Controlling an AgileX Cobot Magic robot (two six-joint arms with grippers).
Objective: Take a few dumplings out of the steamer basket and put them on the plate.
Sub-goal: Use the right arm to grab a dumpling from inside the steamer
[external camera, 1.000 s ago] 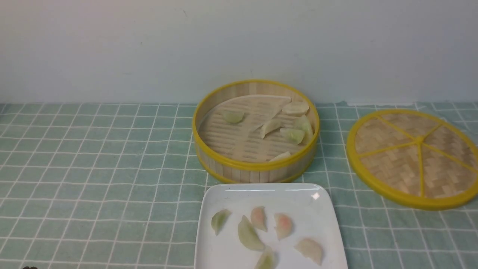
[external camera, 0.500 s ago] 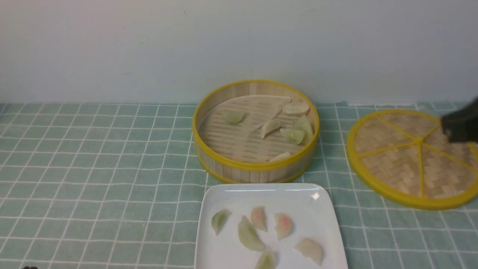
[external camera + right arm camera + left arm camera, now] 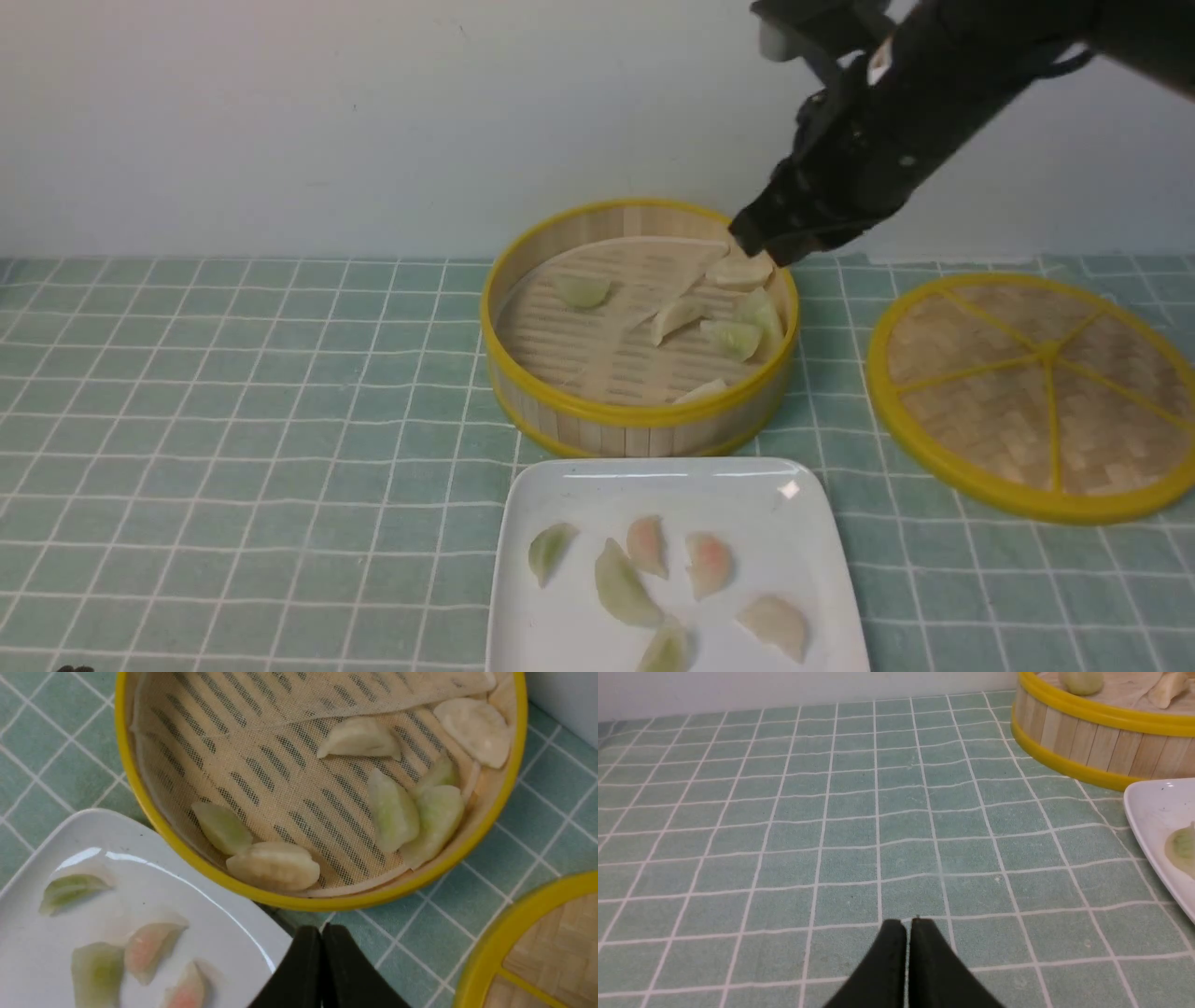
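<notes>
And here comes the right arm (image 3: 920, 84)! A second ago the front view had no sign of it. Half a second ago only a dark corner poked in at the right edge, over the lid (image 3: 990, 420). Now it has swung up and across, reaching in from the top right corner. The right gripper (image 3: 758, 241) has arrived above the far right rim of the basket (image 3: 644, 418), a white dumpling (image 3: 738, 275) right beneath its tip. The lid now lies well off to the gripper's right, fully uncovered.
</notes>
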